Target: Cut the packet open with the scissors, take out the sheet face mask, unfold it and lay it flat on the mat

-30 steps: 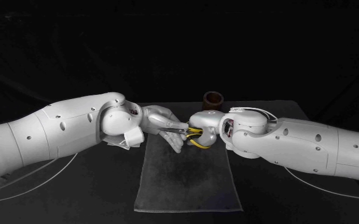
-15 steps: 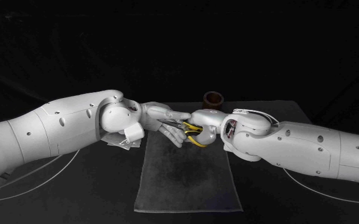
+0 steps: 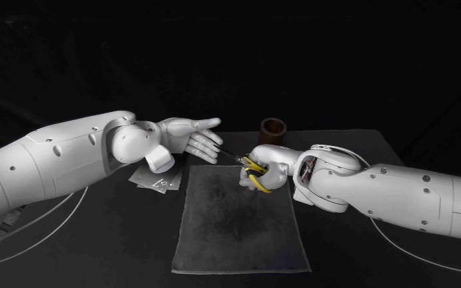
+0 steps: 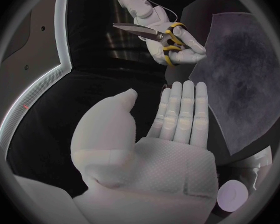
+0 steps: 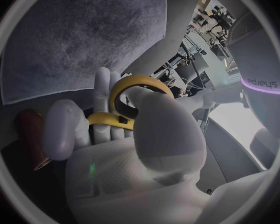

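Left hand (image 3: 189,138) is pulled back from scissors (image 3: 252,167), released, empty | scissors are grasped by right hand (image 3: 269,165) alone | packet (image 3: 158,181) is left beside mat (image 3: 240,221); cutting is judged next

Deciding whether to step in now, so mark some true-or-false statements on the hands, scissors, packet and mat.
1. The right hand holds the yellow-handled scissors. True.
2. The left hand grips the packet. False: its fingers are spread and hold nothing.
3. The packet lies on the mat. False: it lies on the black table beside the mat, on the left arm's side.
4. A brown holder stands beyond the mat's far end. True.
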You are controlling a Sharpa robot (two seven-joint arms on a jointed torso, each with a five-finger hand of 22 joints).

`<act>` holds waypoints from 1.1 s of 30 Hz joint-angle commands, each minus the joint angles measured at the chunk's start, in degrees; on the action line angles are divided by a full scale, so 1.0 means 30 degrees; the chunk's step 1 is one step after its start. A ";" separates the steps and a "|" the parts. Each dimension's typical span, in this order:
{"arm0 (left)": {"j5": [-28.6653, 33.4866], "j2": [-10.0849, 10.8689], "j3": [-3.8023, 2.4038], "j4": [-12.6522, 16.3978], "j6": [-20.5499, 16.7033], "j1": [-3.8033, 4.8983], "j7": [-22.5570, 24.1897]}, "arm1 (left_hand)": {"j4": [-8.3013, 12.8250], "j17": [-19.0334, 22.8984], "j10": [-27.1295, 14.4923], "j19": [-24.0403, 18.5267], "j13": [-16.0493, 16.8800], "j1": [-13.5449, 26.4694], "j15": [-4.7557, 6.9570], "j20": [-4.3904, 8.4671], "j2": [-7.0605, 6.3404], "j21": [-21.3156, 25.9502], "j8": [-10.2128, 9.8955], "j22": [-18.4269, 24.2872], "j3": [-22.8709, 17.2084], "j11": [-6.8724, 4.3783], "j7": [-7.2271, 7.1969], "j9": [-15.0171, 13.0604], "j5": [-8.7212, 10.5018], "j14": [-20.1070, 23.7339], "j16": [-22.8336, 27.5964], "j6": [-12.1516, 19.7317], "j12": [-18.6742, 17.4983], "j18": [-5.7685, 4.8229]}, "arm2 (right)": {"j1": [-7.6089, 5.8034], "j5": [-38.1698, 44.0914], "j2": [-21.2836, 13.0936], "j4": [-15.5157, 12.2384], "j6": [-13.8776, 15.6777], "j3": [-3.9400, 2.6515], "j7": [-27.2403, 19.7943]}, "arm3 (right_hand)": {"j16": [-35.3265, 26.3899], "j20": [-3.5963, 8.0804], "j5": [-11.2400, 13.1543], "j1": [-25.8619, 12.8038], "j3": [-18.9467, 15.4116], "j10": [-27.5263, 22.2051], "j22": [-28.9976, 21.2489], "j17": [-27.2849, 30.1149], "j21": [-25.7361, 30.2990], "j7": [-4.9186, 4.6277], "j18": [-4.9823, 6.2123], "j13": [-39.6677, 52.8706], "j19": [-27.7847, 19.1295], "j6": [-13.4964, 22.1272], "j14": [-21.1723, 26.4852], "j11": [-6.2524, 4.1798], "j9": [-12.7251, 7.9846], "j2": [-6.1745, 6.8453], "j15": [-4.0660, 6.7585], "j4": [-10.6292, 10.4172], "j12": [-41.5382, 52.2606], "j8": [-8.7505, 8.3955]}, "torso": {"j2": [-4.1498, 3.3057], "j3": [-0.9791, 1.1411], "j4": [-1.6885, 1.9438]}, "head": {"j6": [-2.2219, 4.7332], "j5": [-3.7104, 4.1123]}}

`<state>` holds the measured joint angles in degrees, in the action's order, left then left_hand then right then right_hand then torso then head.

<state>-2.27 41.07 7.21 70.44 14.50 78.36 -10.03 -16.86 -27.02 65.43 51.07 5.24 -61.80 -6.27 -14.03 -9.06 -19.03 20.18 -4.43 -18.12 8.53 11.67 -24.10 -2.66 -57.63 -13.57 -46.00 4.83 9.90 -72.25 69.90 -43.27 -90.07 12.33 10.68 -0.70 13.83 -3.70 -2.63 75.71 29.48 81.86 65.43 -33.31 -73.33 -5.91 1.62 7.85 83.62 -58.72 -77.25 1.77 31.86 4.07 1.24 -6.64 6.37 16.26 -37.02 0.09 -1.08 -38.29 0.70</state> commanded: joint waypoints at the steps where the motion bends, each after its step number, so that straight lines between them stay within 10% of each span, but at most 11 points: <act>1: 0.1071 0.0362 -0.0015 -0.0097 -0.1461 0.0007 0.1974 | -0.0006 -0.0032 0.0005 0.0150 0.0038 0.0270 -0.0096 -0.0053 -0.0040 0.0101 0.0063 0.0033 0.0464 0.0018 -0.0017 0.0023 -0.0041 0.0040 -0.0073 -0.0190 0.0122 0.0207 | 0.0185 -0.3149 -0.0328 -0.0119 -0.0358 -0.0014 -0.2120 | -0.0071 -0.0027 -0.0052 -0.0074 0.2080 0.1134 -0.0004 -0.0019 0.0068 -0.0012 0.1011 -0.0019 0.0407 -0.0018 0.0059 -0.0058 0.0033 -0.0113 0.0064 0.2028 -0.0073 0.0114 | 0.0018 -0.0009 -0.0007 | 0.0027 0.0053; 11: 0.1518 0.1559 0.0001 0.0042 -0.2593 -0.0249 0.3721 | 0.0044 -0.0107 0.0226 0.0278 0.0176 -0.0755 -0.0005 -0.0015 0.0435 0.0183 0.0158 0.0065 0.1390 -0.0121 -0.0167 0.0070 -0.0049 0.0025 -0.0194 -0.0636 0.0507 0.0212 | 0.1077 -1.0390 -0.1129 -0.0133 -0.1336 -0.0009 -0.4442 | -0.0293 -0.0095 -0.0052 -0.0212 0.2135 0.1048 -0.0281 -0.0008 0.0305 -0.0073 0.1055 -0.0092 0.0260 0.0101 0.0275 0.0011 0.0146 -0.0065 -0.0026 0.2132 -0.0279 0.0077 | 0.0026 0.0030 0.0026 | 0.0121 -0.0068; 23: 0.1563 0.2918 0.0011 0.0795 -0.3399 -0.1679 0.5106 | 0.0070 -0.0138 0.0216 0.0350 0.0209 -0.1690 0.0006 0.0013 0.0557 0.0209 0.0094 0.0067 0.1678 -0.0123 -0.0152 0.0164 -0.0051 0.0005 -0.0259 -0.0767 0.0627 0.0209 | 0.2346 -2.1145 -0.1453 -0.0353 -0.4021 -0.0005 -0.5291 | -0.0805 -0.0439 -0.0048 -0.0918 0.1841 -0.0674 -0.1770 -0.0050 0.1498 -0.0640 0.1311 -0.0651 -0.0308 0.1106 0.0720 0.0588 0.0102 -0.0109 -0.0440 0.1872 -0.1000 -0.0627 | 0.0032 0.0008 0.0092 | -0.0051 -0.0176; 33: 0.0862 0.3698 0.0014 0.0900 -0.3378 -0.2165 0.6261 | 0.0087 -0.0138 -0.0055 0.0348 0.0172 -0.2940 -0.0026 0.0008 0.0084 0.0272 -0.0169 0.0072 0.2691 -0.0097 -0.0168 0.0373 -0.0052 0.0127 -0.0260 -0.0659 0.0636 0.0201 | 0.3320 -2.4393 -0.1073 -0.0033 -0.6116 -0.0008 -0.5323 | -0.1048 -0.0689 -0.0186 -0.2696 0.0159 -0.2322 -0.2710 -0.0212 0.2264 -0.0776 0.1511 -0.1263 -0.0562 0.1883 0.0773 0.0887 -0.0625 0.1970 -0.0655 0.1089 -0.0919 -0.1750 | 0.0020 -0.0012 0.0056 | -0.0285 -0.0323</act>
<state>1.36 52.12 7.32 72.97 4.69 71.88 5.42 -16.59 -27.38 65.75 51.71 5.81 -70.36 -6.27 -13.83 -8.78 -18.56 19.86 -4.29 -10.09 8.20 11.23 -23.01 -2.66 -57.63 -14.13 -48.04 6.45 9.72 -62.38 2.73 -46.60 -90.20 -1.34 10.73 -15.29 11.00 -5.68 -2.88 67.70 30.18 75.11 57.35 -33.91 -66.67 -7.89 2.37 4.11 82.06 -53.83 -74.79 4.41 30.04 9.52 -0.39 -3.44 3.71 11.04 -36.98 0.09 -0.88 -38.95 -0.15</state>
